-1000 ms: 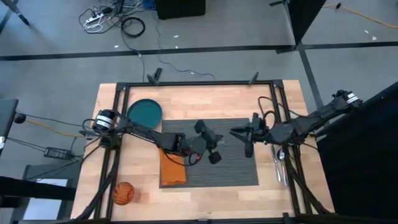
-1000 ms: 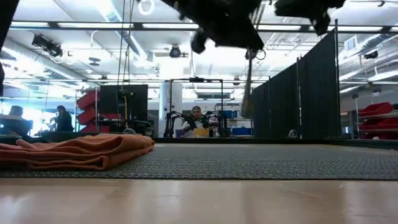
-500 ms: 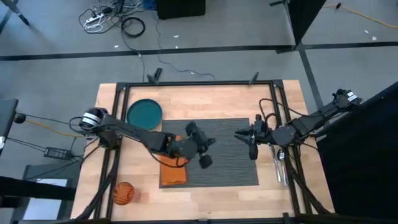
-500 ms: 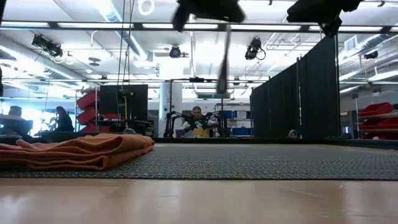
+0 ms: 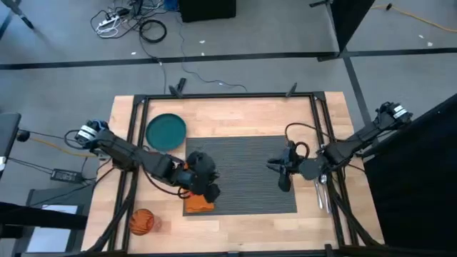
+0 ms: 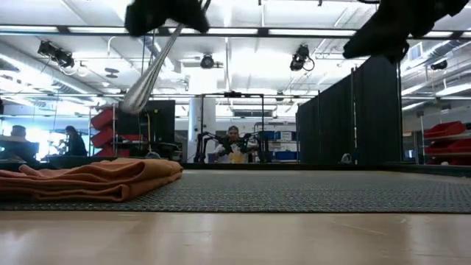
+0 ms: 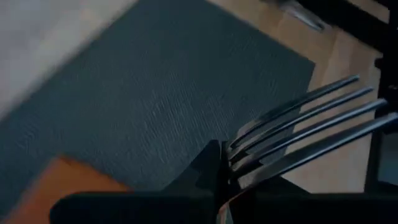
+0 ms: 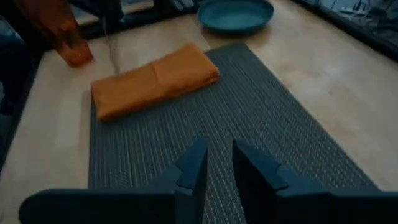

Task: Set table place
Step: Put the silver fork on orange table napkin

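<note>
Your left gripper (image 5: 202,180) is clamped on the silver fork (image 7: 298,134) and hangs over the orange napkin (image 5: 198,202), at the left edge of the dark placemat (image 5: 243,175); the napkin lies directly below it, so the coming set-down looks like a short drop, not a reach. In the low view the fork (image 6: 151,70) slants down from the gripper, well above the cloth, so its long axis is tilted, while the napkin's long side runs parallel to the placemat's short left edge; judging from this, you would want to level the fork and turn it along that side before lowering. The left arm is plainly the nearer one. Your right gripper (image 5: 283,175) waits over the placemat's right part, fingers (image 8: 189,171) nearly closed, holding nothing. The remaining cutlery (image 5: 323,191) lies on the table (image 5: 235,114) just right of the placemat. The napkin is soft folded cloth with rumpled layers, so the smooth thin metal fork may settle unevenly. The placemat is ribbed and flat. The round teal plate (image 5: 166,130) sits off the placemat's far left corner, the orange cup (image 5: 141,222) near the left front corner.
</note>
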{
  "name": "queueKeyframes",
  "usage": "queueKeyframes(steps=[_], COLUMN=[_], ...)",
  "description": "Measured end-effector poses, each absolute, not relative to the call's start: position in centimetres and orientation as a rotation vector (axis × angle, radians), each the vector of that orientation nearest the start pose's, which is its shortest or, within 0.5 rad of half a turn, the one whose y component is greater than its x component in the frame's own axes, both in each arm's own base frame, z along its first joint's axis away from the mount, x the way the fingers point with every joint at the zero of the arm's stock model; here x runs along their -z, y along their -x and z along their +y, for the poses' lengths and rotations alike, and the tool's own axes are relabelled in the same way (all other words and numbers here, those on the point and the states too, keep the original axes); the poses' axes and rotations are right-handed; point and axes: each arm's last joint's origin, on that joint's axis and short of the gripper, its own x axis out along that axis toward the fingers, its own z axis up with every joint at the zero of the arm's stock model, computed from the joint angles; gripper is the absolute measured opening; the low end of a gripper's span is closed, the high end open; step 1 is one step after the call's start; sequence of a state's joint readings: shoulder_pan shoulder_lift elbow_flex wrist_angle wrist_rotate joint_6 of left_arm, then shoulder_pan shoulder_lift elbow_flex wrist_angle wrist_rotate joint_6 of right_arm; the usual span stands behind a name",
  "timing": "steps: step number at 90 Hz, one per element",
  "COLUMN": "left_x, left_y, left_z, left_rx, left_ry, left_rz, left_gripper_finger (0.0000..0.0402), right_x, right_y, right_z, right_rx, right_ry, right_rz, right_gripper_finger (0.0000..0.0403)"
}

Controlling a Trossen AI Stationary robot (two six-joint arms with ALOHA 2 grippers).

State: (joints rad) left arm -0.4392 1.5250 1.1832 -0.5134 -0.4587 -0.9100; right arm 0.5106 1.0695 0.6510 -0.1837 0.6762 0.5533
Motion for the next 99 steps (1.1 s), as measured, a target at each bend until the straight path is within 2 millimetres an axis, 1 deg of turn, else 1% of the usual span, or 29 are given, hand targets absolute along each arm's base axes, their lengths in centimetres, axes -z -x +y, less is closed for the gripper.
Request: queueKeyframes(steps=[8, 19, 24, 35, 41, 52, 65, 79, 99], left_x=[-25.2, -22.3, -21.1, -19.0, -17.6, -16.1, -14.9, -14.5, -13.9], left_y=[-28.4, -26.1, -25.3, -24.0, -23.2, -22.3, -21.6, -21.4, -20.9], left_z=[-12.7, -12.1, -11.7, -10.8, -10.3, -9.7, -9.0, -8.9, -8.5], left_rx=[-0.323, -0.325, -0.316, -0.283, -0.301, -0.297, -0.314, -0.315, -0.391], left_ry=[0.604, 0.708, 0.732, 0.803, 0.809, 0.827, 0.823, 0.756, 0.676], left_rz=[0.62, 0.577, 0.557, 0.499, 0.497, 0.478, 0.483, 0.493, 0.536], left_gripper_finger=[0.0, 0.0, 0.0, 0.0, 0.0, 0.0001, 0.0004, 0.0016, 0.0022], right_x=[-23.2, -22.5, -22.3, -21.9, -21.7, -21.5, -21.1, -20.5, -20.2], right_y=[-20.1, -20.6, -20.9, -21.3, -21.4, -21.6, -21.9, -22.3, -22.5], right_z=[9.2, 9.5, 9.6, 9.8, 9.9, 10.0, 10.1, 10.4, 10.5], right_rx=[0.302, 0.309, 0.301, 0.301, 0.302, 0.308, 0.314, 0.316, 0.318], right_ry=[-0.203, -0.199, -0.202, -0.217, -0.216, -0.23, -0.234, -0.237, -0.234], right_rz=[0.46, 0.48, 0.485, 0.486, 0.489, 0.488, 0.494, 0.501, 0.504], right_gripper_finger=[0.0052, 0.0052, 0.0052, 0.0052, 0.0052, 0.0052, 0.0052, 0.0052, 0.0052])
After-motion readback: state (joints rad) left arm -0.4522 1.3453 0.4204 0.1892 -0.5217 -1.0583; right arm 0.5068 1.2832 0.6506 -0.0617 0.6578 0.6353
